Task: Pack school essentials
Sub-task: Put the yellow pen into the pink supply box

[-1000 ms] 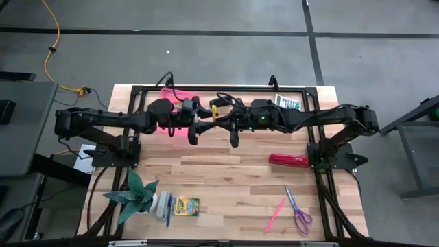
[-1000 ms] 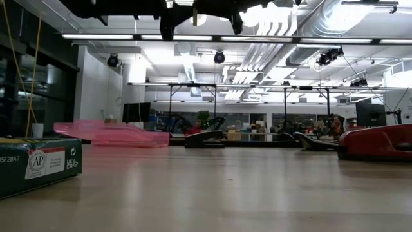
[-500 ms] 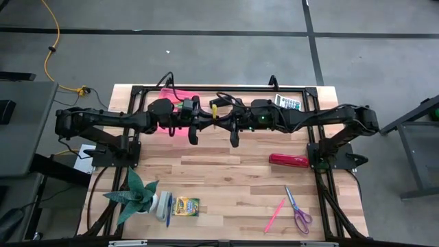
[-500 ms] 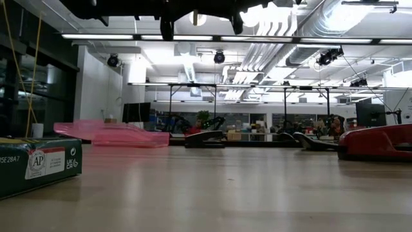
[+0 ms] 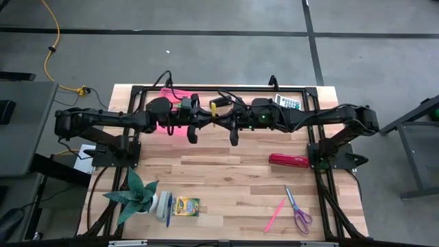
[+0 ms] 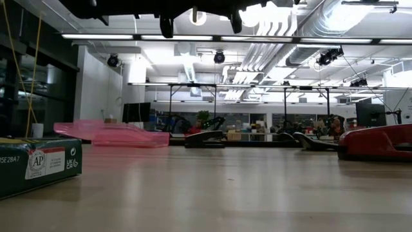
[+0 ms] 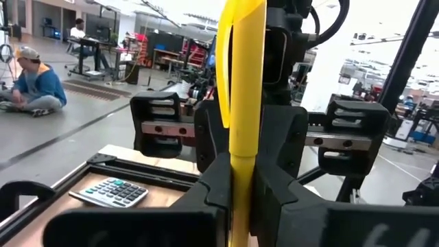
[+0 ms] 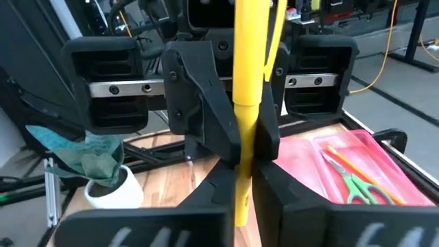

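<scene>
A yellow marker (image 7: 241, 82) with a clipped cap stands upright in the air above the table's far middle (image 5: 213, 110). My two grippers face each other there, both shut on it: my left gripper (image 7: 240, 199) comes from the table's left and my right gripper (image 8: 243, 185) from its right. In the high view my left gripper (image 5: 203, 115) and my right gripper (image 5: 225, 118) sit either side of the marker. A pink case (image 8: 357, 171) behind my left arm holds green-handled scissors (image 8: 353, 185) and an orange pencil (image 8: 343, 154). My left gripper pinches the marker's barrel (image 7: 240, 171) between its two fingers, below the cap. The fingers come level from the table's left and lie across the marker, which stands upright, clear of the table. My right gripper pinches the same barrel (image 8: 243, 147) between its two fingers, close to the left fingers (image 8: 206, 130). Its fingers come level from the table's right, across the marker.
On the table lie a red bar-shaped item (image 5: 289, 160), a grey calculator (image 5: 288, 102), purple-handled scissors (image 5: 298, 211), a pink pencil (image 5: 274, 215), a crayon box (image 5: 186, 206), a blue pen (image 5: 168, 208) and a potted plant (image 5: 137, 195). A person (image 7: 34, 82) sits on the floor beyond.
My left gripper has shut on the yellow marker, which my right gripper kept holding upright in the same place. Neither arm has shifted noticeably.
</scene>
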